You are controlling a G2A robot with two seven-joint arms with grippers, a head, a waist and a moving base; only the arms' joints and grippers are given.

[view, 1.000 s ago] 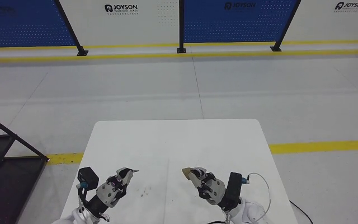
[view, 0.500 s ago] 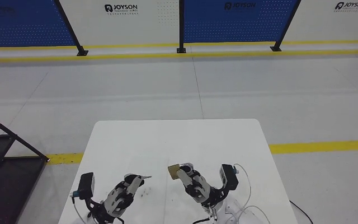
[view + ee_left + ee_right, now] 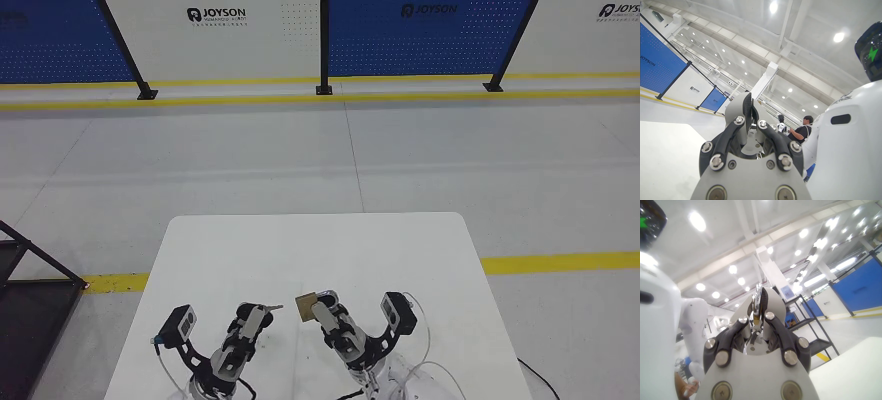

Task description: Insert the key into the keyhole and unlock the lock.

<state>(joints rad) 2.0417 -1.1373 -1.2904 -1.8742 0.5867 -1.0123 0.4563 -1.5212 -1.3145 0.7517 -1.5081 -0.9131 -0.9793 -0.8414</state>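
On the left, the left gripper hangs above the flat white table. Its jaws are pinched narrow on the head of a small, thin silver metal key. The blade juts out toward the right. In the left wrist view the 2 ribbed pads sit almost together, so we judge the grip to be a slim one on a flat piece of metal.

Further right, the key's tip ends just beside a squat brass-coloured metal padlock, with a small gap showing between them. The right gripper holds that padlock with its jaws closed on the shackle, also off the table.

We see 3 ways this could go wrong:

1. We cannot make out the keyhole, so we cannot tell whether the blade lines up with it. If it is off, the tip would strike the brass face and skid.
2. A push against a blocked tip could pivot the key between the pads, because only its head is gripped.
3. Once the key is in, turning it would twist the padlock too. If the right pads give, the body spins with the key, nothing unlocks, and either piece may drop to the table.
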